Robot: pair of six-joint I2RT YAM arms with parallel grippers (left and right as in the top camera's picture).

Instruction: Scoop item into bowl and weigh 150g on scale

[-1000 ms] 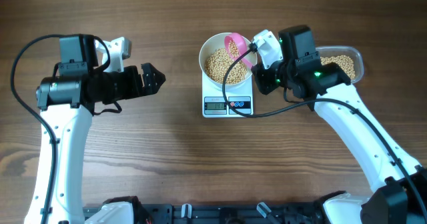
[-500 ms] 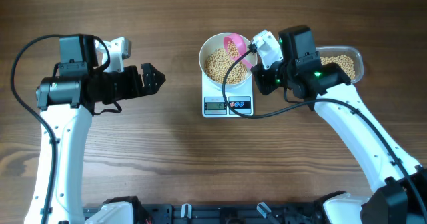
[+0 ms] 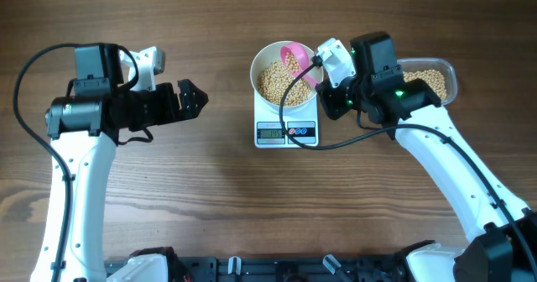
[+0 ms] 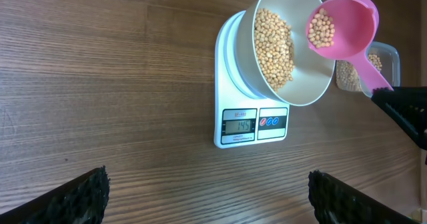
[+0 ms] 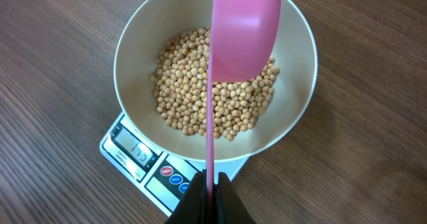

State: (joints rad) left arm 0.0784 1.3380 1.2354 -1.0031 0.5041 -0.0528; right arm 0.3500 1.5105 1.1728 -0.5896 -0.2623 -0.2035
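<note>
The white bowl (image 3: 257,64) stands on the scale (image 3: 287,132) and holds a pile of tan beans (image 3: 275,82). My right gripper (image 3: 321,82) is shut on the handle of a pink scoop (image 3: 294,57), held over the bowl's right side. In the right wrist view the jaws (image 5: 211,197) pinch the thin handle, and the scoop's underside (image 5: 243,31) hangs above the beans (image 5: 193,91). The left wrist view shows a few beans lying in the scoop (image 4: 340,24). The scale's display (image 4: 239,125) is lit. My left gripper (image 3: 195,100) stays open and empty, far left of the scale.
A clear plastic tub (image 3: 436,80) with more beans sits right of the bowl, partly under my right arm. Black cables from the right wrist loop over the scale's right side. The wooden table (image 3: 210,190) stretches all around.
</note>
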